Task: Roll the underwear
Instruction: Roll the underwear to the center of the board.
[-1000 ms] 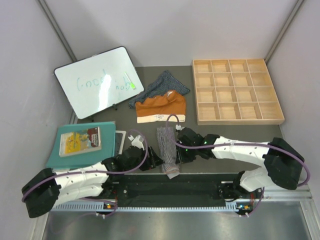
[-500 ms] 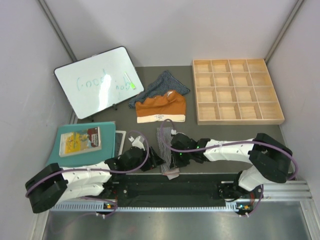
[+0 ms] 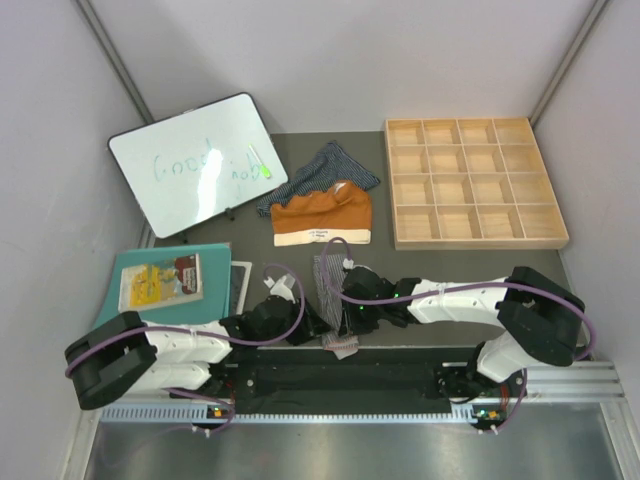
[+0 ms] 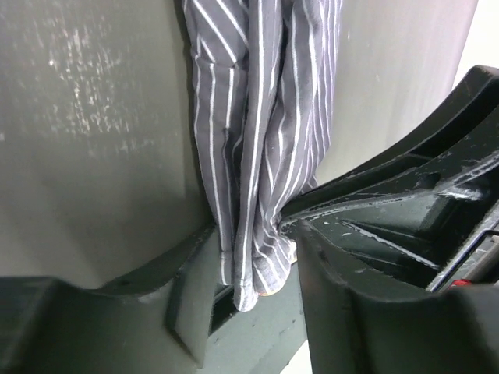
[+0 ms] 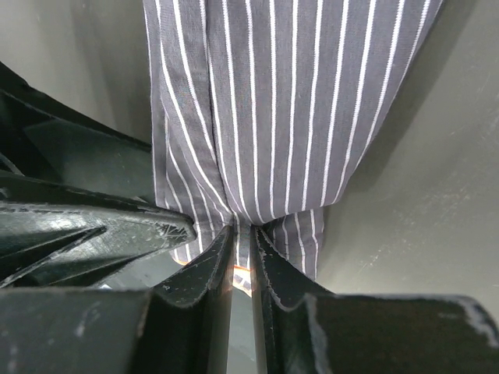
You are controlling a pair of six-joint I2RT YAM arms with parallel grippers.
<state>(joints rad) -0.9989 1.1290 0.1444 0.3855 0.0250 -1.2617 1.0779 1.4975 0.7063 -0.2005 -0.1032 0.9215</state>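
Low in the centre of the overhead frame lies the grey pinstriped cloth underwear [image 3: 326,278], folded into a long narrow strip. The right gripper [image 5: 242,234] is clamped on its near end, with the cloth pinched flat between the fingers. The left gripper [image 4: 253,269] has a jaw on either side of the bunched hem, touching it. Whether it truly bites, I cannot tell. This looks like soft, light, floppy stuff, likely to sag and unfold unless taken by both corners of one end. In the upper centre, the rust-orange pair with cream waistband [image 3: 322,218] overlaps the dark navy striped pair [image 3: 325,170].

Bunched grey pinstriped pair [image 4: 257,140] between jaws
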